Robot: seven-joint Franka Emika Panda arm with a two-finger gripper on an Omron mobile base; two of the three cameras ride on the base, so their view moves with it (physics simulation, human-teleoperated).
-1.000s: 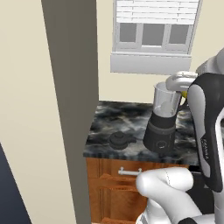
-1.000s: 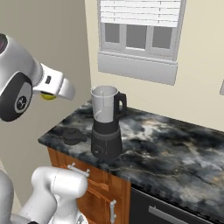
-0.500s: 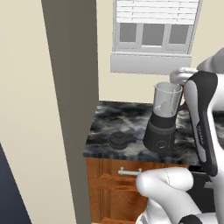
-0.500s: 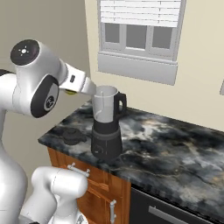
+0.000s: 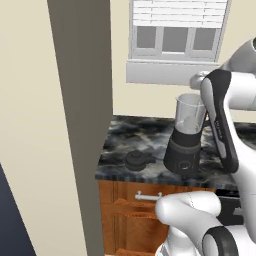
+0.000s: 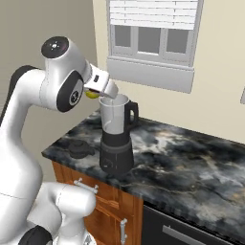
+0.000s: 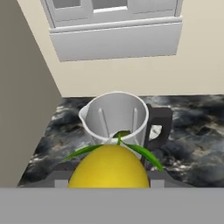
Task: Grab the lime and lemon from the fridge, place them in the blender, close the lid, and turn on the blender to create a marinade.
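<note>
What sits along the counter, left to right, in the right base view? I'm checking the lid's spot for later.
Lid → blender → bare counter. The lemon hangs in the gripper above, between lid and blender.

Lemon [image 7: 108, 168] in tool, before open blender [image 7: 116, 116]

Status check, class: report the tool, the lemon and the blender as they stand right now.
Tool shut on lemon, short of open blender jar. Lid off, on counter. Nothing in the way.
</note>
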